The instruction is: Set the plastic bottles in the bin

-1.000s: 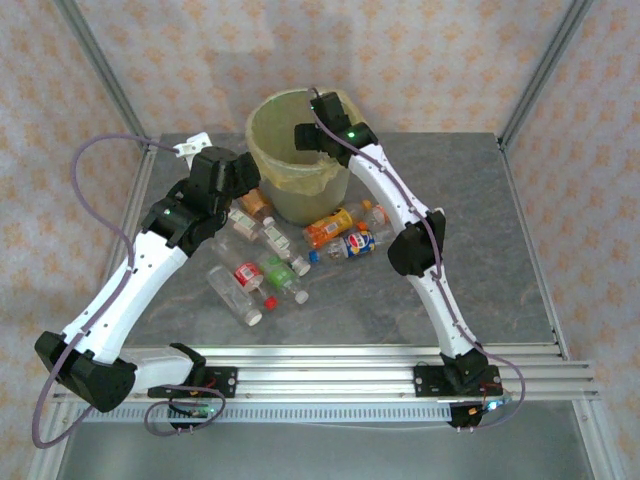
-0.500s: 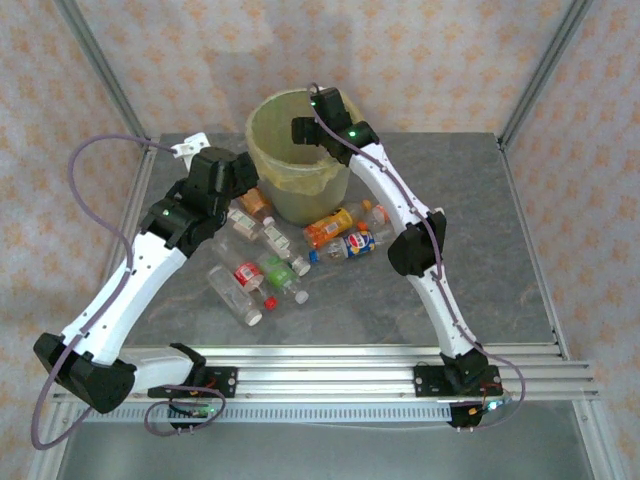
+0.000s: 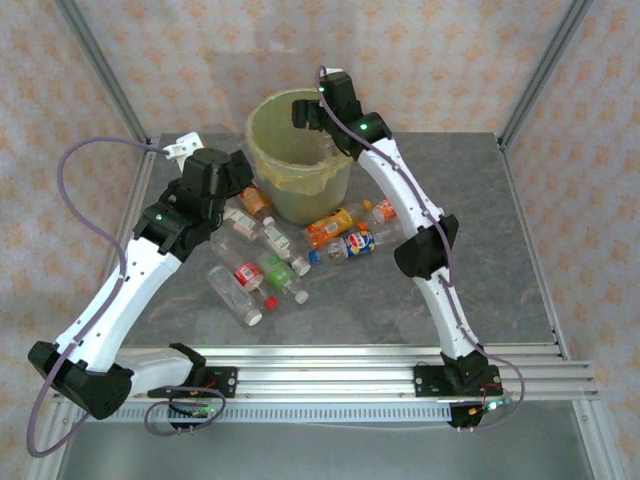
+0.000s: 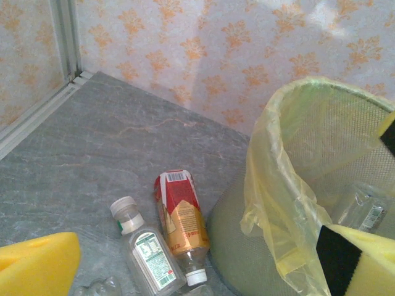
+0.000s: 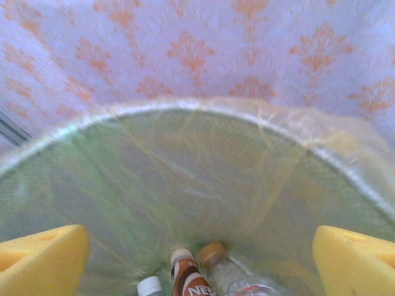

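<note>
Right wrist cam: right claw (image 5: 197, 262) hangs wide open over the bin (image 5: 259, 154), bottles (image 5: 187, 279) at its bottom. Meanwhile left claw (image 4: 200, 265) is open too, near a red bottle (image 4: 182, 216).

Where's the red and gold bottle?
The red and gold bottle lies on the table in the left wrist view, just left of the base of the bin, with a clear white-capped bottle on its other side.

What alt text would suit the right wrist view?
Looking down into the bag-lined bin, with the yellow fingers of the right pincer spread wide and empty at the lower corners. A few bottles lie at its bottom; patterned wallpaper rises behind.
</note>
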{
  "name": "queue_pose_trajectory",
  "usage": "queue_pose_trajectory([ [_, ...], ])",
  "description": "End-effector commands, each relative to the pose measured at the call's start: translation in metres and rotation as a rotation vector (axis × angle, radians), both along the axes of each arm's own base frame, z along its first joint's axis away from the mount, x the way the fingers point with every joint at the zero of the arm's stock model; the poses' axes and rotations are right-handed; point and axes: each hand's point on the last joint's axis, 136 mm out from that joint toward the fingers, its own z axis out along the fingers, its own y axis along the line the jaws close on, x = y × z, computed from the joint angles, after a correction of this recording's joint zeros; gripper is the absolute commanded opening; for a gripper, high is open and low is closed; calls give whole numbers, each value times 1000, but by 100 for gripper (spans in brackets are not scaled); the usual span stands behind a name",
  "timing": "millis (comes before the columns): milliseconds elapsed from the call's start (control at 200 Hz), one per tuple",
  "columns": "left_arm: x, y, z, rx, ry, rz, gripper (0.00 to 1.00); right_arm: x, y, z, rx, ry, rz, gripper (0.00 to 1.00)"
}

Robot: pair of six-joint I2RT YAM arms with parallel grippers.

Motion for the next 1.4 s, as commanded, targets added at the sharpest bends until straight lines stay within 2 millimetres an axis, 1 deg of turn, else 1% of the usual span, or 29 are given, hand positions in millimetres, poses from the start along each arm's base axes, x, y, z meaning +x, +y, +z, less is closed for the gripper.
queue_pose_trajectory([
  [0,-10,12,2,18,-2,33,100,-15,-9,65,54,-123,-4,94],
  [170,-12,16,4,25,-8,44,100,-25,-17,89,69,-154,-11,94],
  [305,-15,19,3,34,3,56,100,-39,-28,114,82,-180,-23,95],
  [395,-19,23,2,38,13,69,100,-50,-38,126,76,-183,-39,96],
  [520,-27,32,-1,44,21,103,100,-65,-57,131,47,-154,-83,100],
  [570,-31,36,-3,42,22,118,100,-72,-65,130,31,-134,-102,99],
  [641,-36,41,-4,40,18,139,100,-80,-76,125,8,-97,-136,99],
  [701,-40,45,-6,38,17,154,100,-88,-89,120,-14,-63,-183,99],
  [841,-48,52,-10,42,28,179,100,-112,-115,111,-46,-6,-256,99],
  [971,-53,55,-19,56,54,190,100,-136,-135,97,-28,-2,-289,99],
  [991,-53,55,-20,57,58,190,100,-140,-139,98,-17,-12,-295,99],
  [1016,-54,55,-21,59,62,190,100,-147,-144,94,-10,-14,-303,99],
  [1021,-54,55,-22,59,64,191,100,-148,-145,96,-6,-20,-307,99],
  [1126,-55,55,-30,63,87,190,100,-172,-169,79,8,-18,-361,99],
  [1296,-53,49,-43,40,105,163,100,-209,-210,47,-36,29,-479,99],
  [1396,-51,45,-52,18,117,149,100,-226,-225,27,-38,63,-519,99],
])
